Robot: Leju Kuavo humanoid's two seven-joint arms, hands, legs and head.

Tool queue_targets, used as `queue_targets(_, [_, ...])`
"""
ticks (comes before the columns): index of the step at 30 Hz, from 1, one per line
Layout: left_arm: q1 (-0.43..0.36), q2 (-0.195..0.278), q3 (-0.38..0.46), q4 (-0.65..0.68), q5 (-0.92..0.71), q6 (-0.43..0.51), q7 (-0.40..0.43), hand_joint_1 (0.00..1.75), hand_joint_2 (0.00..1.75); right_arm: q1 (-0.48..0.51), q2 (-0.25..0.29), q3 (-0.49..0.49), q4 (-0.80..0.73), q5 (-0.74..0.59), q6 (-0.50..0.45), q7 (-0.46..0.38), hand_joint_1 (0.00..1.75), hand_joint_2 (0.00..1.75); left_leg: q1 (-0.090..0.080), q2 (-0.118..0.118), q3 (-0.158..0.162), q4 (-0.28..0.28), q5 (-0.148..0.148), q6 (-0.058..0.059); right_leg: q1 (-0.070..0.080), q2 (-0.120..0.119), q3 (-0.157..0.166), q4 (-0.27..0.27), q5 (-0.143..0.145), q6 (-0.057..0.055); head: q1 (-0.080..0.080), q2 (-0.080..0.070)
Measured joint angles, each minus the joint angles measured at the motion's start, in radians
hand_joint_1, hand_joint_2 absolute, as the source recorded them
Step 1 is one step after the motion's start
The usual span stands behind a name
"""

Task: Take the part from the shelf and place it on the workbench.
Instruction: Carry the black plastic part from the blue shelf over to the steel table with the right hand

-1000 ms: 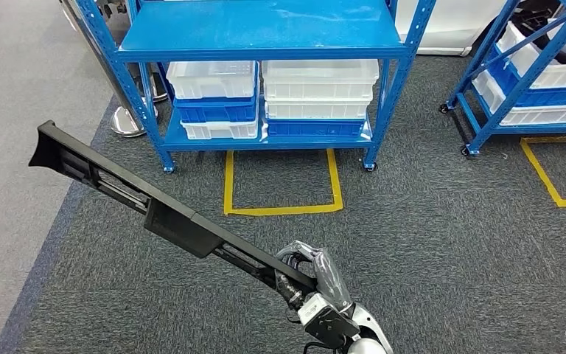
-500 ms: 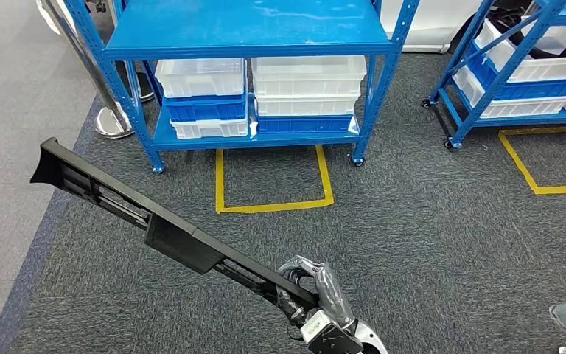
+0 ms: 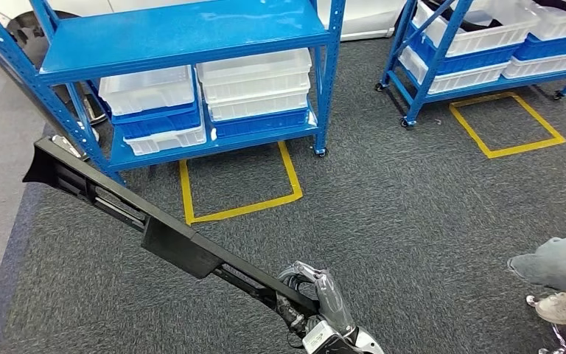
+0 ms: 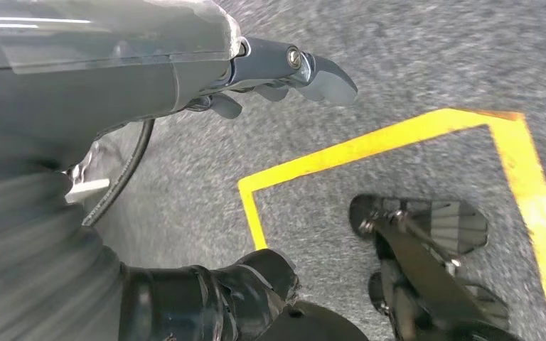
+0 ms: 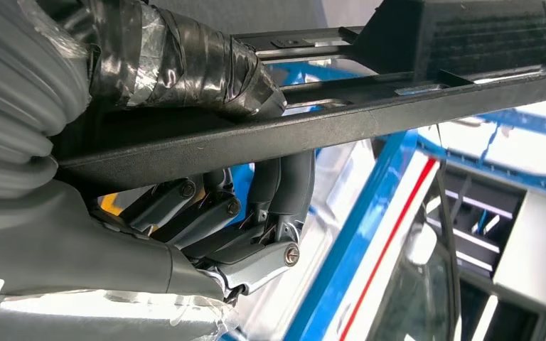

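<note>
The part [image 3: 169, 243] is a long black plastic bar with a boxy block at its middle and a flared far end. My right hand [image 3: 317, 295] grips its near end, and the bar slants up to the left over the grey carpet. In the right wrist view the fingers [image 5: 242, 213] wrap under the black bar [image 5: 398, 106] while the taped thumb lies over it. The blue shelf [image 3: 184, 33] stands behind the part's far end. My left hand [image 4: 284, 71] hangs above the carpet and holds nothing, its fingers loosely apart.
White and blue bins [image 3: 254, 77] fill the shelf's lowest level. A second blue shelf [image 3: 442, 44] stands at the back right. Yellow tape squares [image 3: 239, 210] [image 3: 508, 125] mark the carpet. A person's leg [image 3: 560, 265] and shoe [image 3: 564, 306] come in at the lower right.
The whole picture has shifted: the camera has turned right, so the shelves now lie further left and tilted. More of the person's leg has come into view. The part stays in my right hand.
</note>
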Motion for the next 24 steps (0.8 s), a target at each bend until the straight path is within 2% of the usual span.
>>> queue_targets(1, [0.000, 0.000, 0.000, 0.000, 0.000, 0.000, 0.000, 0.00, 1.75, 0.000, 0.001, 0.000, -0.002, 0.001, 0.002, -0.003, 1.73, 1.75, 0.000, -0.017, 0.019, -0.043, 0.011, 0.004, 0.000, 0.010, -0.004, 0.002, 0.002, 0.005, 0.000, 0.000])
queue_targets(2, [0.000, 0.000, 0.000, 0.000, 0.000, 0.001, -0.001, 0.00, 1.75, 0.000, 0.001, 0.000, -0.004, 0.003, 0.005, -0.005, 1.73, 1.75, -0.001, -0.027, 0.028, -0.063, 0.011, 0.007, -0.001, 0.020, -0.009, 0.003, 0.005, 0.011, 0.000, 0.000])
queue_targets(4, [-0.002, 0.000, 0.000, 0.000, -0.001, 0.001, -0.001, 0.00, 1.75, 0.003, 0.002, 0.000, -0.006, 0.006, 0.011, -0.009, 1.73, 1.75, 0.000, -0.011, 0.030, -0.071, 0.014, 0.014, -0.003, 0.039, -0.017, 0.003, 0.011, 0.025, 0.000, 0.000])
queue_targets(5, [-0.003, -0.001, 0.000, 0.000, -0.002, 0.001, -0.001, 0.00, 1.75, 0.005, 0.002, 0.000, -0.007, 0.008, 0.012, -0.010, 1.73, 1.75, 0.002, 0.001, 0.031, -0.077, 0.018, 0.020, -0.001, 0.031, -0.021, 0.008, 0.007, 0.030, 0.000, 0.000])
queue_targets(7, [-0.003, -0.002, 0.001, 0.000, -0.003, 0.001, -0.002, 0.00, 1.75, 0.007, 0.002, 0.000, -0.008, 0.010, 0.014, -0.012, 1.73, 1.75, 0.007, 0.026, 0.033, -0.088, 0.025, 0.033, 0.003, -0.014, -0.048, 0.065, -0.033, 0.039, 0.003, 0.000])
queue_targets(8, [-0.002, -0.002, 0.001, 0.000, -0.003, 0.001, -0.003, 0.00, 1.75, 0.008, 0.003, 0.000, -0.009, 0.011, 0.015, -0.013, 1.73, 1.75, 0.006, 0.039, 0.032, -0.089, 0.026, 0.036, 0.002, -0.042, -0.074, 0.122, -0.067, 0.043, 0.004, 0.000])
queue_targets(9, [-0.002, -0.002, 0.001, 0.000, -0.003, 0.001, -0.004, 0.00, 1.75, 0.008, 0.003, 0.000, -0.009, 0.012, 0.016, -0.015, 1.73, 1.75, 0.006, 0.051, 0.031, -0.088, 0.026, 0.038, -0.001, -0.057, -0.105, 0.189, -0.101, 0.046, 0.005, 0.000])
queue_targets(10, [-0.001, -0.002, 0.002, 0.000, -0.003, 0.002, -0.005, 0.00, 1.75, 0.009, 0.004, 0.000, -0.009, 0.014, 0.017, -0.016, 1.73, 1.75, 0.005, 0.065, 0.029, -0.088, 0.026, 0.039, -0.004, -0.063, -0.130, 0.247, -0.124, 0.049, 0.005, 0.000])
queue_targets(11, [-0.001, -0.002, 0.003, 0.000, -0.003, 0.002, -0.006, 0.00, 1.75, 0.010, 0.004, 0.000, -0.009, 0.015, 0.019, -0.017, 1.73, 1.75, 0.005, 0.078, 0.029, -0.087, 0.026, 0.038, -0.008, -0.067, -0.142, 0.277, -0.129, 0.052, 0.005, 0.000])
queue_targets(12, [-0.001, -0.002, 0.004, 0.000, -0.004, 0.002, -0.007, 0.00, 1.75, 0.011, 0.004, 0.000, -0.009, 0.016, 0.021, -0.018, 1.73, 1.75, 0.005, 0.091, 0.029, -0.086, 0.025, 0.037, -0.011, -0.071, -0.133, 0.268, -0.114, 0.054, 0.005, 0.000])
queue_targets(13, [-0.002, -0.002, 0.005, 0.000, -0.004, 0.002, -0.007, 0.00, 1.75, 0.012, 0.004, 0.000, -0.010, 0.017, 0.023, -0.019, 1.73, 1.75, 0.006, 0.103, 0.030, -0.085, 0.023, 0.034, -0.013, -0.079, -0.105, 0.219, -0.085, 0.055, 0.005, 0.000])
queue_targets(14, [-0.002, -0.003, 0.006, 0.000, -0.004, 0.002, -0.007, 0.00, 1.75, 0.012, 0.004, 0.000, -0.011, 0.017, 0.025, -0.020, 1.73, 1.75, 0.006, 0.113, 0.033, -0.083, 0.020, 0.031, -0.014, -0.096, -0.064, 0.146, -0.052, 0.054, 0.005, 0.000])
queue_targets(16, [-0.003, -0.004, 0.007, 0.000, -0.005, 0.002, -0.007, 0.00, 1.75, 0.012, 0.004, 0.000, -0.015, 0.018, 0.028, -0.022, 1.73, 1.75, 0.001, 0.130, 0.035, -0.077, 0.013, 0.019, -0.007, -0.131, -0.003, 0.030, -0.016, 0.049, 0.005, 0.000])
queue_targets(17, [-0.003, -0.004, 0.008, 0.000, -0.005, 0.002, -0.007, 0.00, 1.75, 0.012, 0.005, 0.000, -0.017, 0.018, 0.029, -0.023, 1.73, 1.75, -0.002, 0.138, 0.037, -0.075, 0.010, 0.014, -0.004, -0.140, 0.008, 0.006, -0.014, 0.045, 0.005, 0.000])
queue_targets(19, [-0.006, -0.004, 0.008, 0.000, -0.005, 0.002, -0.007, 0.00, 1.75, 0.013, 0.006, 0.000, -0.018, 0.018, 0.029, -0.024, 1.73, 1.75, -0.003, 0.157, 0.040, -0.077, 0.009, 0.005, 0.000, -0.124, 0.004, 0.001, -0.014, 0.034, 0.005, 0.000])
queue_targets(20, [-0.008, -0.004, 0.008, 0.000, -0.005, 0.002, -0.008, 0.00, 1.75, 0.014, 0.006, -0.001, -0.019, 0.018, 0.028, -0.024, 1.73, 1.75, -0.001, 0.154, 0.041, -0.075, 0.004, -0.001, 0.000, -0.115, 0.004, -0.001, -0.012, 0.028, 0.005, 0.000])
queue_targets(22, [-0.009, -0.004, 0.008, 0.000, -0.006, 0.002, -0.008, 0.00, 1.75, 0.015, 0.007, -0.001, -0.021, 0.019, 0.028, -0.024, 1.73, 1.75, 0.004, 0.110, 0.023, -0.027, -0.035, -0.009, -0.004, -0.095, 0.005, -0.007, -0.005, 0.014, 0.004, 0.000])
queue_targets(23, [-0.008, -0.004, 0.008, 0.000, -0.006, 0.002, -0.008, 0.00, 1.75, 0.015, 0.009, -0.001, -0.022, 0.019, 0.028, -0.025, 1.73, 1.75, 0.006, 0.080, -0.001, 0.028, -0.069, -0.011, -0.005, -0.086, 0.005, -0.008, -0.003, 0.009, 0.004, 0.000])
queue_targets(24, [-0.007, -0.005, 0.008, 0.000, -0.006, 0.002, -0.008, 0.00, 1.75, 0.015, 0.010, -0.001, -0.023, 0.019, 0.029, -0.025, 1.73, 1.75, 0.007, 0.060, -0.034, 0.100, -0.103, -0.012, -0.004, -0.074, 0.003, -0.008, -0.001, 0.006, 0.004, 0.000])
